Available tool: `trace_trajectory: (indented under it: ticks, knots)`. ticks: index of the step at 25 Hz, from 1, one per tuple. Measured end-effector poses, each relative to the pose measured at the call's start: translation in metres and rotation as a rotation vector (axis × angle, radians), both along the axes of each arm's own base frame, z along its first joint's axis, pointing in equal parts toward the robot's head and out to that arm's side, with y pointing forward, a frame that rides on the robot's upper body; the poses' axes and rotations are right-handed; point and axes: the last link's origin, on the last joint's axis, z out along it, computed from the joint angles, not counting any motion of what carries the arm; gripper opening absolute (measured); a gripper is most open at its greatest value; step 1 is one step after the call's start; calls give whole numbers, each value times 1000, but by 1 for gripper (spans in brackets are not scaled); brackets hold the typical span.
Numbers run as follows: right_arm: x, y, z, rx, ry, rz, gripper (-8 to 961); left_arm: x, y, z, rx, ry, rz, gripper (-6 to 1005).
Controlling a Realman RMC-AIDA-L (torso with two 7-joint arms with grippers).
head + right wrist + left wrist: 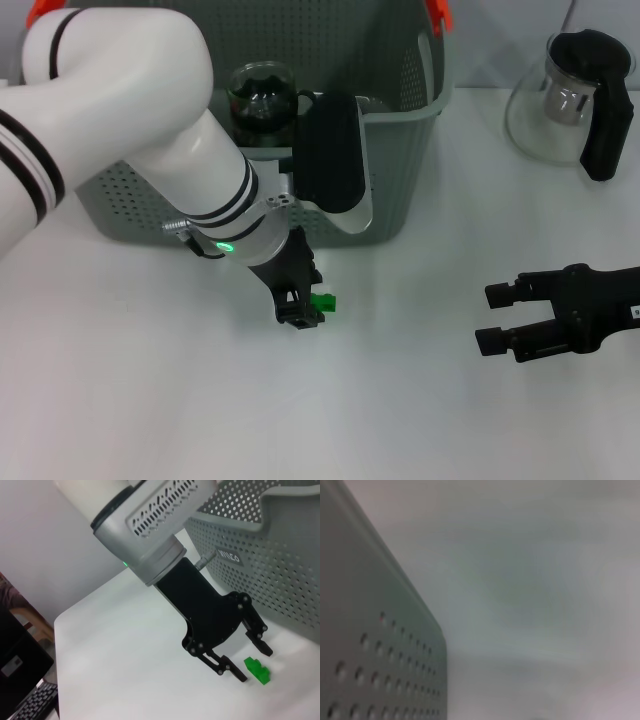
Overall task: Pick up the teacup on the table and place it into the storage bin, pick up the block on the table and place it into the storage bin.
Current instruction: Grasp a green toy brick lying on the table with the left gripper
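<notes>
I hold the left gripper [243, 659] low over the counter [150, 400], fingers spread, the green block [258, 669] just beside them in front of the storage bin [400, 130] — I should centre first, then close.

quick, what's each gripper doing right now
Left gripper: open, empty, beside the small green plastic block.
Right gripper: open, empty, parked aside.

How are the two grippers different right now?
The left gripper points down at the table beside the green block; the right gripper lies level, off to the right, near nothing. The left is in front of the storage bin; the right is well clear of it. Both have open jaws and hold nothing.
</notes>
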Motion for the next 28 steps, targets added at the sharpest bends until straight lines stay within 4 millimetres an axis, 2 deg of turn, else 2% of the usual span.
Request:
trace_trajectory:
  ticks: [5, 12, 28]
  knots:
    - [0, 0, 0, 1, 0, 1, 907, -1, -1, -2, -4, 7, 3, 475]
    - [0, 2, 0, 10, -6, 2, 907, 1, 0, -3, -6, 5, -1, 478]
    - [1, 2, 0, 12, -8, 2, 907, -1, -1, -6, -10, 9, 2, 385]
